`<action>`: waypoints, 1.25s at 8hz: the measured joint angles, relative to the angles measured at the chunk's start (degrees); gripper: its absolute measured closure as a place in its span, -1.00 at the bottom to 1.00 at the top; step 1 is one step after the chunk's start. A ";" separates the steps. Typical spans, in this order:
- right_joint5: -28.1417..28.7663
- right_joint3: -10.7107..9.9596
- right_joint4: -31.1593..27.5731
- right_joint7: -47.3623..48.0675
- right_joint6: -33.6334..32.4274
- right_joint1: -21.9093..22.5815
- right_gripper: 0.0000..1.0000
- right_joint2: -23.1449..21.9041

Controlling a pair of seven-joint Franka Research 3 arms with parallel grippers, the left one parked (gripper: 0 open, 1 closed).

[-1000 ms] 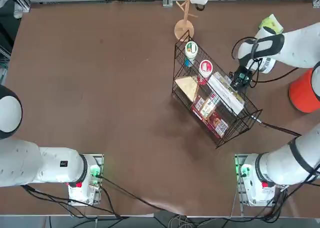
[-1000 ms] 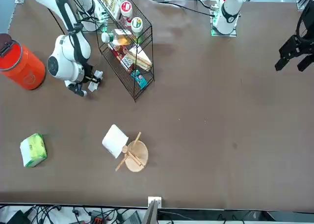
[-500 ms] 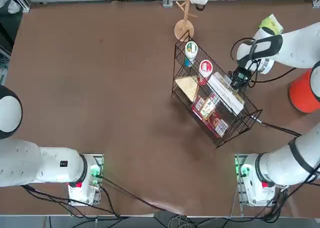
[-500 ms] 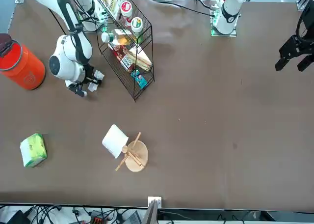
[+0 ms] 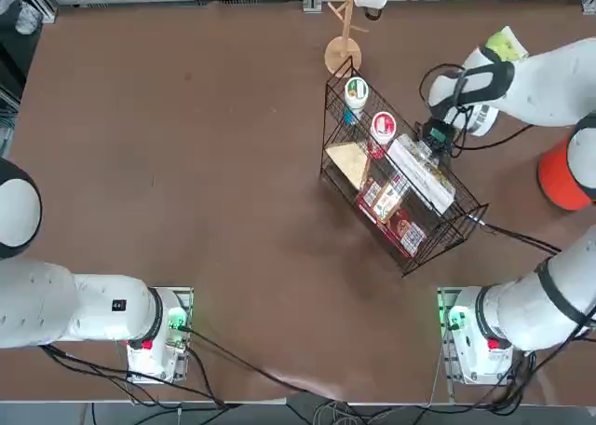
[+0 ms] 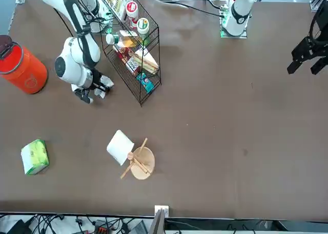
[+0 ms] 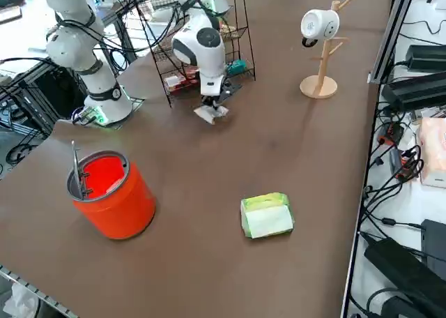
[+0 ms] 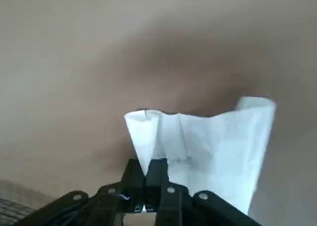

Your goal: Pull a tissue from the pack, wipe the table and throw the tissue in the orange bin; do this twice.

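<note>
The right hand (image 7: 211, 111), upper middle of the side picture, is pinched tight on a white tissue (image 8: 208, 146) touching the desk (image 7: 279, 144).

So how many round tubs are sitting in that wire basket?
2: a green-lidded tub at the wire basket's end nearest the mug stand, and a red-lidded tub beside it. Others may be hidden.

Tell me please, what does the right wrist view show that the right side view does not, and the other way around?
Only the right wrist view shows the closed fingers pinching the white tissue's edge, with its folds. Only the right side view shows the orange bin, the pack, the wire basket and the mug stand. Both show the right gripper holding the tissue low over the brown table.
</note>
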 joint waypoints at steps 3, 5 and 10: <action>0.21 -0.19 1.41 0.12 0.25 0.56 0.96 0.94; 0.14 -1.44 1.48 -2.66 -0.65 0.40 0.96 0.93; -4.63 -11.93 1.62 -14.92 -11.89 -0.88 0.96 -0.43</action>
